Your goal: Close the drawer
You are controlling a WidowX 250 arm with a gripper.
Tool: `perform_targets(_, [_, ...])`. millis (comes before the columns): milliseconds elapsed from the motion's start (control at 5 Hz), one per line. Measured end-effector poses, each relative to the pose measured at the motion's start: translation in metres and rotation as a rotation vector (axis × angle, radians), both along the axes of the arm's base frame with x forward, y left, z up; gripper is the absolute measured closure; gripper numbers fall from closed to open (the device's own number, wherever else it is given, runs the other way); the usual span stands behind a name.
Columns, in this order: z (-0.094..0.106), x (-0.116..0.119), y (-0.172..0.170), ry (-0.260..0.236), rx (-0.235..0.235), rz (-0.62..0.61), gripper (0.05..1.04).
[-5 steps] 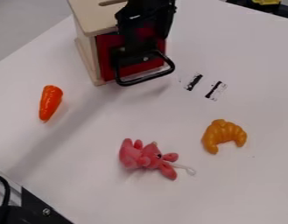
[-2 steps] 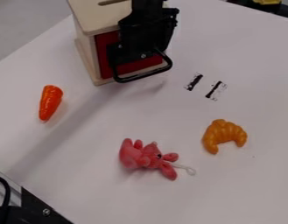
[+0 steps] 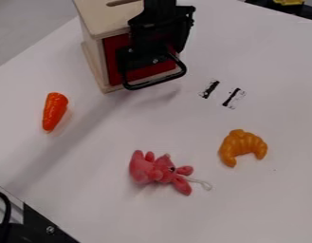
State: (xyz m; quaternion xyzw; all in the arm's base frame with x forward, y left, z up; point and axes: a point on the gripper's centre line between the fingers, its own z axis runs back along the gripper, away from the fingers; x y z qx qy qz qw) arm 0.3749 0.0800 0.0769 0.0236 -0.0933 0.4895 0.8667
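drawer [image 3: 114, 66] sits behind tool [image 3: 144, 60] whose grip i can't tell; carrot [image 3: 55, 112], toy [image 3: 151, 170], croissant [image 3: 242, 143] lie apart.

So the box [image 3: 102, 21] was smooth matt wood, the drawer front [image 3: 114, 61] looked smooth too, its handle [image 3: 155, 81] had a slight sheen, the carrot [image 3: 54, 112] and croissant [image 3: 242, 143] were pretty much shiny plastic, and the stuffed toy [image 3: 151, 170] looked like fuzzy cloth.

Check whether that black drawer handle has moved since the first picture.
Yes, slightly: the handle sits a little farther in, toward the wooden box, which looks unmoved.
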Motion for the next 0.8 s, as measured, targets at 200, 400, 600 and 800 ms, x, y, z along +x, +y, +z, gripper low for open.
perform_targets(200, [0.024, -0.001, -0.006, -0.046, -0.030, -0.012, 0.084])
perform_targets(400, [0.041, -0.007, -0.013, -0.057, -0.063, -0.026, 0.084])
perform_targets(600, [0.058, -0.012, -0.017, -0.069, -0.084, -0.027, 0.084])
perform_targets(800, [0.062, -0.011, -0.017, -0.080, -0.081, -0.033, 0.084])
